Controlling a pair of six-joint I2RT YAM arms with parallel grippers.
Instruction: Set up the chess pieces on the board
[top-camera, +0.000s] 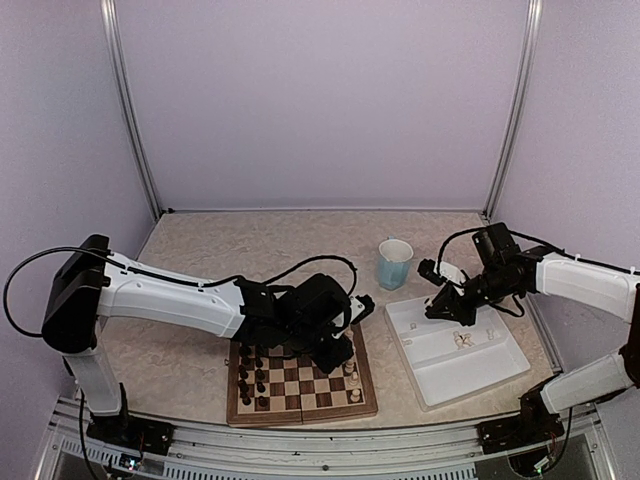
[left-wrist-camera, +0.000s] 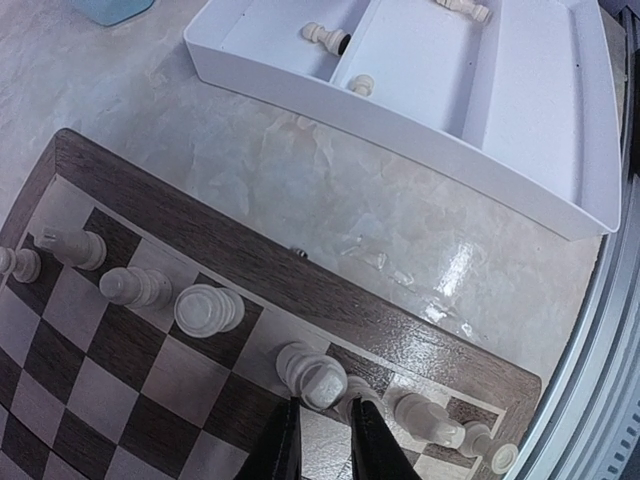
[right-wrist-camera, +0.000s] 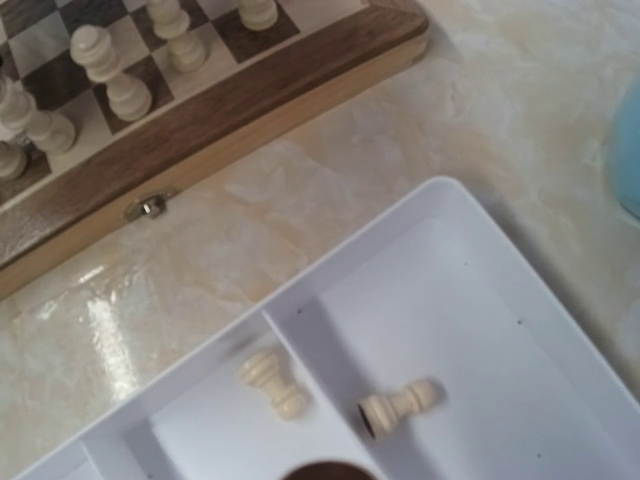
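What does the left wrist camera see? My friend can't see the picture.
The end effector's two dark fingers point at one of the cream chess pieces standing in a row along the edge of a wooden chessboard. Beyond the board, on a pale marbled table, a white tray holds three more of them.

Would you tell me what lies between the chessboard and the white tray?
Nothing: only bare marbled tabletop separates the board from the tray, as both wrist views show.
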